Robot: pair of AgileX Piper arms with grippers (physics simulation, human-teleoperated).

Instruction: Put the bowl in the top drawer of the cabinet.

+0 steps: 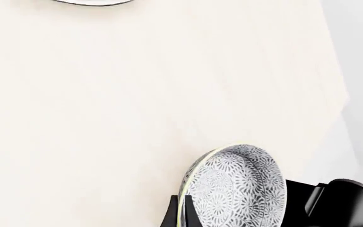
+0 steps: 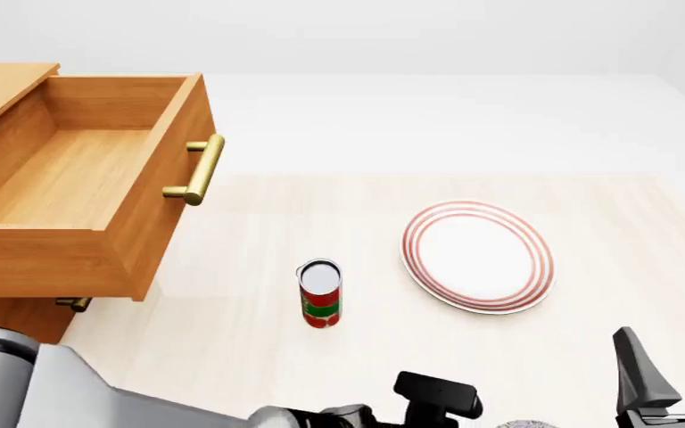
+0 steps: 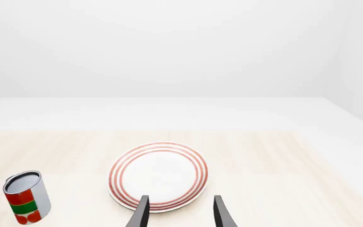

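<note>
Pale table point(image 2: 259, 357): top drawer point(image 2: 75, 192) open, left gripper point(image 1: 245, 208) clamped on tilted bowl point(image 1: 238, 187), right gripper point(image 3: 179, 210) empty, jaws apart near plate point(image 3: 158, 176).

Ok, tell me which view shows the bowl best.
The left wrist view: the bowl sits close up, gripped on its rim by the left pincer. The front view shows only a sliver at its bottom edge; the right wrist view shows none.

Cabinet point(image 2: 10, 259) far left w/ top drawer point(image 2: 75, 192) out; can point(image 2: 320, 293) centre; plate point(image 2: 478, 256) right.
</note>
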